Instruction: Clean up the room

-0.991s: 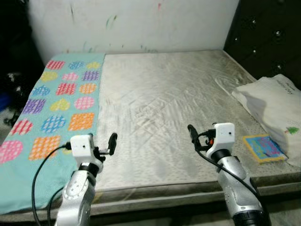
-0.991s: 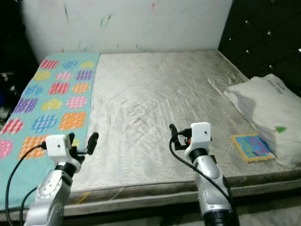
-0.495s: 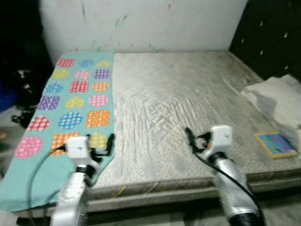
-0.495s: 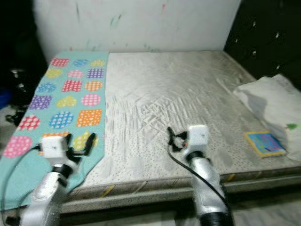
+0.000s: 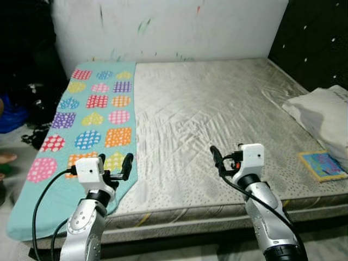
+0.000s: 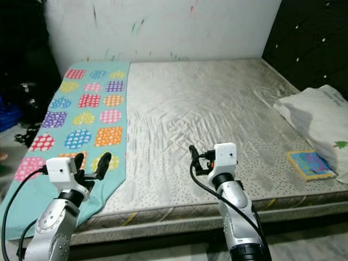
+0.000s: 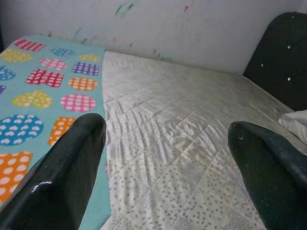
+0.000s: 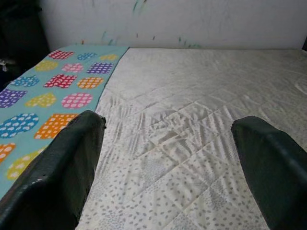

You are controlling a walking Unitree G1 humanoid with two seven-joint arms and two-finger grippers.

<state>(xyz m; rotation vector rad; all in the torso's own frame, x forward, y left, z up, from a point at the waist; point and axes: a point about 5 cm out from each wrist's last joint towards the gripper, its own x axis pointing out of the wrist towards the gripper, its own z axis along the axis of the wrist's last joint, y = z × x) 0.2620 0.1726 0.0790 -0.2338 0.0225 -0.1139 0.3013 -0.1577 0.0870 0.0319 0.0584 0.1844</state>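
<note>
Hovering above the near edge of the bare mattress (image 5: 217, 114): left gripper (image 5: 115, 163) on the left, over the near end of the turquoise blanket (image 5: 87, 119), fingers (image 7: 67, 167) spread wide apart, holding nothing, touching nothing. Raised further right over the pale quilted surface: right gripper (image 6: 192, 157), fingers (image 8: 62, 163) likewise wide apart and empty, clear of the fabric below. Spread flat along the mattress's left side, from the far wall to the near edge: the blanket, patterned with coloured hearts, circles and squares. Lying at the far right against the dark tufted headboard (image 5: 321, 43): a white pillow (image 5: 323, 114). Resting just near of the pillow, flat on the mattress: a small colourful book (image 5: 322, 166). Piled on the floor at the far left: dark clutter (image 5: 32, 109), details too dim to make out.
</note>
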